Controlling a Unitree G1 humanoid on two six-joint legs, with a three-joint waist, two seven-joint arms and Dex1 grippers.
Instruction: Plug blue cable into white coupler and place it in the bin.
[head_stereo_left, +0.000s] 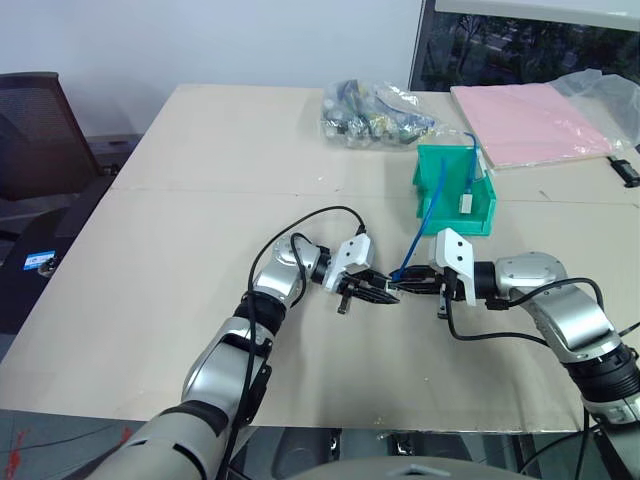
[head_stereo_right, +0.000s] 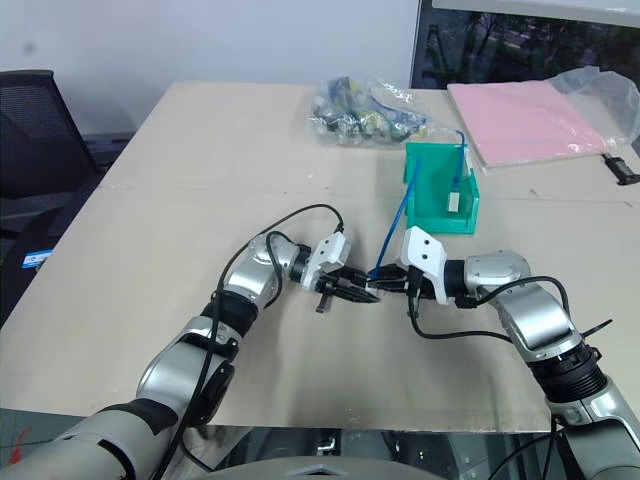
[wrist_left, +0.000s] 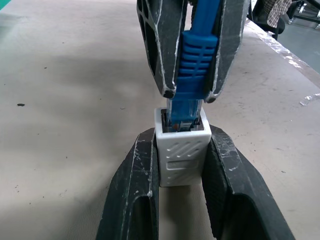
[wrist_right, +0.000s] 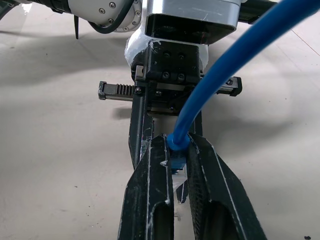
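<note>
Cable end meets coupler just in front of the bin (head_stereo_left: 432, 186): the blue cable (head_stereo_left: 432, 205) has its ribbed plug boot clamped in the right gripper (wrist_left: 192, 95) and points straight into the socket of the white coupler (wrist_left: 181, 150), which the left gripper (wrist_left: 181, 200) squeezes between its fingers. From there the cable runs back and up to a free end in the air, in front of the green bin, where another blue cable lies with a white piece.

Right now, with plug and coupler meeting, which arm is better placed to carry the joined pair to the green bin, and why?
The right arm, probably. Its end effector grips the blue cable, and the bin is on that side. The left end effector clamps the white coupler, farther from it.
</note>
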